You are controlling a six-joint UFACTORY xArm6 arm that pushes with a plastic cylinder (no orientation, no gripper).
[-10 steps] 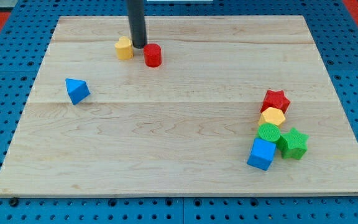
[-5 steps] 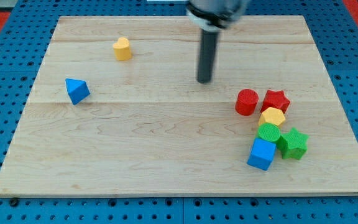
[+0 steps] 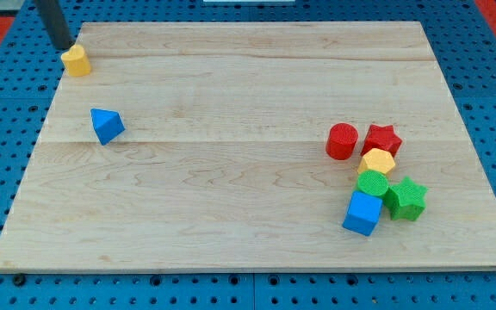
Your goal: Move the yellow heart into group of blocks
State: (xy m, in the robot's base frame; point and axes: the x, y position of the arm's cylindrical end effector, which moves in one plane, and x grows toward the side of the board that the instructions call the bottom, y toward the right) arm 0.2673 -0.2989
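The yellow heart (image 3: pixel 77 61) lies at the board's top-left edge. My tip (image 3: pixel 61 45) stands just up and left of it, close to touching. The group sits at the view's right: a red cylinder (image 3: pixel 342 141), a red star (image 3: pixel 382 139), a yellow hexagon (image 3: pixel 376 162), a green cylinder (image 3: pixel 373 183), a green star (image 3: pixel 406 198) and a blue cube (image 3: pixel 362 213), all packed together.
A blue triangular block (image 3: pixel 106 126) lies alone at the left, below the yellow heart. The wooden board (image 3: pixel 231 215) rests on a blue pegboard surface.
The tip swept from mid-board to the top-left corner. The yellow heart has shifted left to the board's edge. The red cylinder stays beside the group.
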